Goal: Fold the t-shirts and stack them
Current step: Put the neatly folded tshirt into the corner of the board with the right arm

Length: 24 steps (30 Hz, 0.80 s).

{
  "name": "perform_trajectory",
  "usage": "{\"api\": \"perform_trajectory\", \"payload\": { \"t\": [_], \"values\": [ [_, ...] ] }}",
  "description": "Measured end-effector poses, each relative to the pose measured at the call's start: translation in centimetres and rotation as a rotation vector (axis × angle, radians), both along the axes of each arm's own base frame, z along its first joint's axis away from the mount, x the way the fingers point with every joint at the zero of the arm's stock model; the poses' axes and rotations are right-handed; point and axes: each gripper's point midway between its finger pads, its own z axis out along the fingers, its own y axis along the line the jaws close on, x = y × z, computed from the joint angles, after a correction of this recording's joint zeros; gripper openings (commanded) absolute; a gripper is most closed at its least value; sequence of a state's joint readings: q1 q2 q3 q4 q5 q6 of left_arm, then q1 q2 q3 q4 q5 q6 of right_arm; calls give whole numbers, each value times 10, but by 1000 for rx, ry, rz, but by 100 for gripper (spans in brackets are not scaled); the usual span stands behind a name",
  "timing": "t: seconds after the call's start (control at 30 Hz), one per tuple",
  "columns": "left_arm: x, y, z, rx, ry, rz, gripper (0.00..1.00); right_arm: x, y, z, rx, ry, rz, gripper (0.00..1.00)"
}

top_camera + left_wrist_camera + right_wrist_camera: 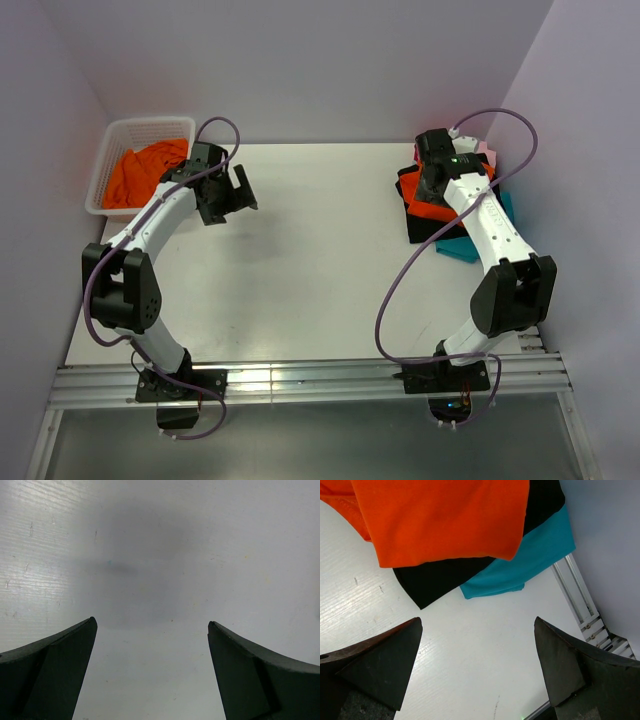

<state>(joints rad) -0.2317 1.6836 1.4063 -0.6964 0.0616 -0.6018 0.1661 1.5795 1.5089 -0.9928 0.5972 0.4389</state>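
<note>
white table [320, 260] with mesh basket [102, 165] far left, t-shirt stack [420, 222] far right

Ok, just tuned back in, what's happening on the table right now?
Neither arm holds anything. The left claw hangs open over bare table beside the white basket, which has crumpled orange shirts in it. The right claw is open at the stack on the right: an orange shirt over a black shirt over a teal shirt.
</note>
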Motion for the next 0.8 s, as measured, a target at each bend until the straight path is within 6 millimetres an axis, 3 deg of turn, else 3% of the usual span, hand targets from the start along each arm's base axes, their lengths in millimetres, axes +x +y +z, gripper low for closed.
{"api": "perform_trajectory", "payload": {
  "t": [0.8],
  "values": [
    [-5,5,9,13,-27,14,99,1,2,1,0,-5,6,100]
  ]
}}
